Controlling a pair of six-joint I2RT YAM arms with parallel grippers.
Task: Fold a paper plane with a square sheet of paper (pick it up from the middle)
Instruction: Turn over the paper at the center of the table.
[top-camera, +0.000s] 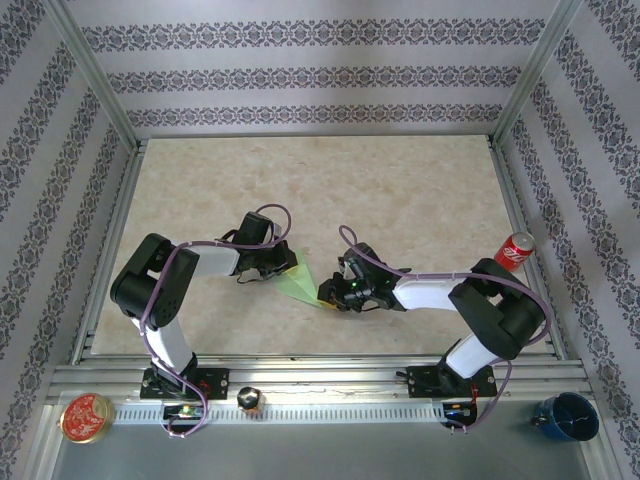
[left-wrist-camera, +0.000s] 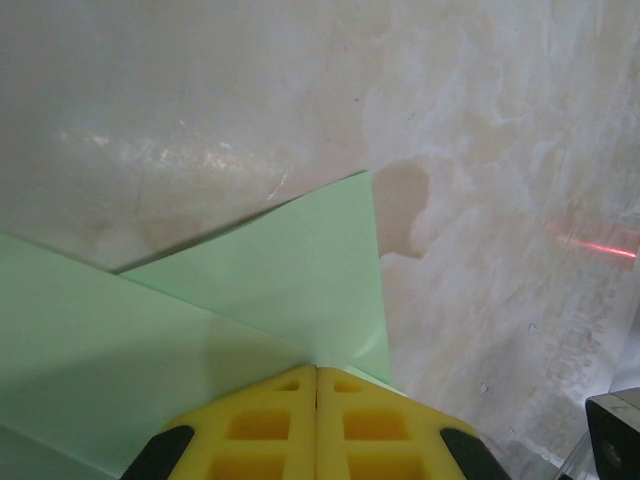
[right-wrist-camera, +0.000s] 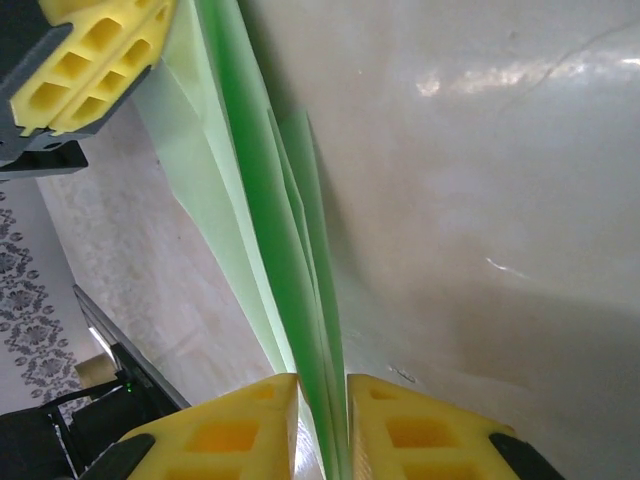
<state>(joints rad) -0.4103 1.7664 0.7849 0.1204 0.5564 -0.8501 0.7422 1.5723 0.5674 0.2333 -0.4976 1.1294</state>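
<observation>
Paper plane (top-camera: 303, 280), half-folded, is held over the counter (top-camera: 400, 200) between both arms. Right pincer (right-wrist-camera: 322, 388) is open around its narrow folded end. Left pincer (left-wrist-camera: 316, 372) is closed tight, apparently nipping the wide end. Once both grip, pulling apart could tear it; slack could spring the creases.

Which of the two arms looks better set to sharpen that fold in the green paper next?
Probably the right. The right end effector is open around the paper's stacked layers, so it could slide along the crease, while the left end effector clamps the other end.
</observation>
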